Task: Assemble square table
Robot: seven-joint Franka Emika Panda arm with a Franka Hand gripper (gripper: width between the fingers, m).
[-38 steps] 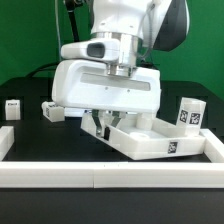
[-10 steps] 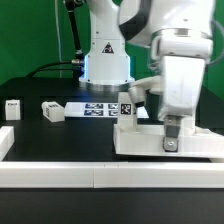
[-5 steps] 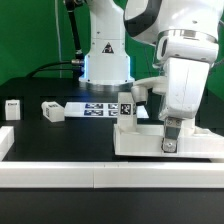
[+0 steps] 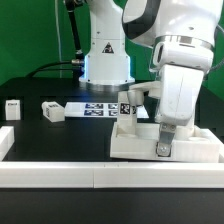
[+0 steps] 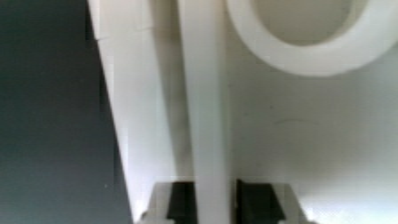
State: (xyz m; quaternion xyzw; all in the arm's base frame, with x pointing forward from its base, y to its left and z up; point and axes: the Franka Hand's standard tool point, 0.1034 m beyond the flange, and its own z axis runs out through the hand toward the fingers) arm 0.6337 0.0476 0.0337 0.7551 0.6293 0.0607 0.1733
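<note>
Because the claw (image 4: 164, 149) sat right on the front rim of the tabletop (image 4: 135, 143), you had nothing left to reach for. In the wrist view its two fingers (image 5: 173, 204) pressed on either side of the thin rim wall, so I judged it clamped on the tabletop. The rim ran lengthways between the fingers, and a round corner hole (image 5: 320, 40) showed just beyond them.

The tabletop lay underside up, low on the exterior view's right, with its front edge just behind the border rail (image 4: 90, 176). That rail left room for only a short push toward the camera. An upright leg (image 4: 127, 104) stood at the tabletop's far corner on the exterior view's left, but you could not tell from here whether it was seated in a hole.

Open room lay toward the exterior view's left, where dark table (image 4: 60, 135) was bare up to two loose legs (image 4: 51, 110) (image 4: 12, 108). The marker board (image 4: 100, 107) lay behind. Any slide or turn you planned looked safest leftward or away from the rail.
</note>
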